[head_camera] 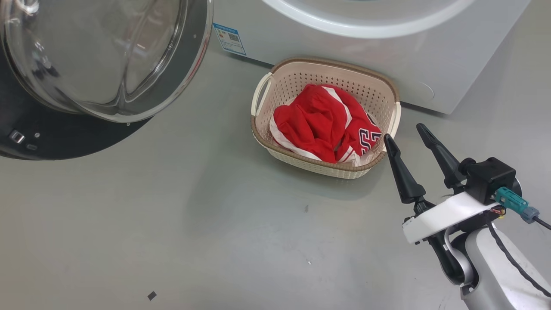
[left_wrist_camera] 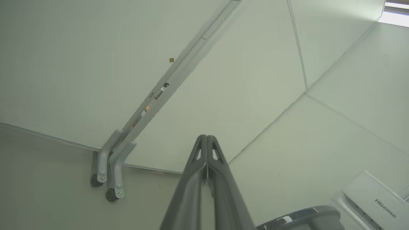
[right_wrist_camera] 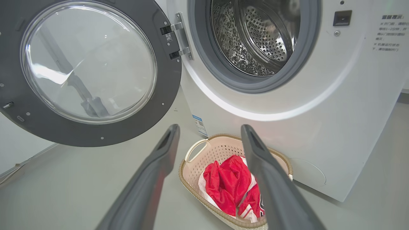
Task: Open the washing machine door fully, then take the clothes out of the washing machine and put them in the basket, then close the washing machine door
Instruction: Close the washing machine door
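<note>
You are seeing the clothes (head_camera: 320, 125) lying in the basket (head_camera: 327, 62) on the floor (head_camera: 172, 215), just beside the washing machine (head_camera: 387, 56), its door (head_camera: 107, 56) standing open. Your right gripper (head_camera: 404, 132) is hovering near the basket, fingers apart; your left gripper (left_wrist_camera: 206, 138) is pinching together, empty.

**drumroll_dan:** Head view chops the washing machine door (head_camera: 107, 64) off at its top and left edges, and the washing machine (head_camera: 387, 64) loses everything above its lower front. Print on the blue sticker (head_camera: 229, 38)? Way too tiny to read.

**sockhunter:** Yep. The number on the clothes (head_camera: 314, 120) is folded in on itself, so I can't make it out whole. In the right wrist view a finger (right_wrist_camera: 271, 185) of the right gripper (right_wrist_camera: 210, 126) covers part of the basket (right_wrist_camera: 212, 150). That dark fleck (head_camera: 152, 295) low in the head view, no clue.
</note>
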Controlling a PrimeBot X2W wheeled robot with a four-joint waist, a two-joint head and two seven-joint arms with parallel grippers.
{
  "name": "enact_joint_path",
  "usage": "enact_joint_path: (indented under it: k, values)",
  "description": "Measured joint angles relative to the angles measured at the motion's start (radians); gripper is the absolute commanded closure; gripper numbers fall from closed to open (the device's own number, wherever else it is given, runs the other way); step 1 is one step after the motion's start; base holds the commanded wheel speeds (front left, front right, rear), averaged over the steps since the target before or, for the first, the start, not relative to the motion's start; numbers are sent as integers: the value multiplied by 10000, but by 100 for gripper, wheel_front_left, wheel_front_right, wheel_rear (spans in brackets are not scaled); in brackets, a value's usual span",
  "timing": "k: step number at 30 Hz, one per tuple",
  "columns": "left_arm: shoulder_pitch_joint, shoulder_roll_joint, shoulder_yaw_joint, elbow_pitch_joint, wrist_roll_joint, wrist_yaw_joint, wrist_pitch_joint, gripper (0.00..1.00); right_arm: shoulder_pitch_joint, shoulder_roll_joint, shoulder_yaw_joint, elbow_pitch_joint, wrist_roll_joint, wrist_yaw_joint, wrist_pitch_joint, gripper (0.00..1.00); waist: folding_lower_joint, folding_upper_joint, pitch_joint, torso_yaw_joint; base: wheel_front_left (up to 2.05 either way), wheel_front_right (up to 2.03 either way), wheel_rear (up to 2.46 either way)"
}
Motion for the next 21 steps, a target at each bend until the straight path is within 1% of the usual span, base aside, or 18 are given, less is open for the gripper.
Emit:
enact_joint_path:
  k: [3, 4, 7, 11, 15, 17, 21]
  values:
    - [-775, 79, 742, 731, -911, 750, 483, 100, -121, -8, -8, -92, 0, 2, 13, 0, 0, 0, 110, -124, 0, 0, 0]
    - [-1004, 75, 878, 905, -1239, 884, 648, 100, -140, -8, -12, -107, 0, 2, 13, 0, 0, 0, 147, -160, 0, 0, 0]
    - [-1631, 73, 1175, 1480, -1802, 1081, 1068, 100, -150, -10, -10, -109, 0, 2, 15, 0, 0, 0, 248, -260, 0, 0, 0]
    - [-2077, 107, 1557, 2334, -2004, 1158, 1407, 100, -157, -8, -4, -113, 2, 6, 44, 0, 0, 0, 345, -377, 0, 0, 0]
    - [-2288, 115, 1519, 3168, -2063, 1158, 1795, 100, -161, -12, -38, -123, 2, 10, 42, 0, 0, 0, 416, -443, 0, 0, 0]
    - [-2439, 61, 1457, 3616, -2447, 1158, 2274, 100, -167, -13, -36, -125, 2, 12, 40, 0, 0, 0, 430, -468, 0, 0, 0]
    - [-2486, -33, 1498, 4771, -2382, 1154, 2516, 100, -182, -2, -42, -127, 6, 12, 38, 0, 0, 0, 438, -526, 0, 0, 0]
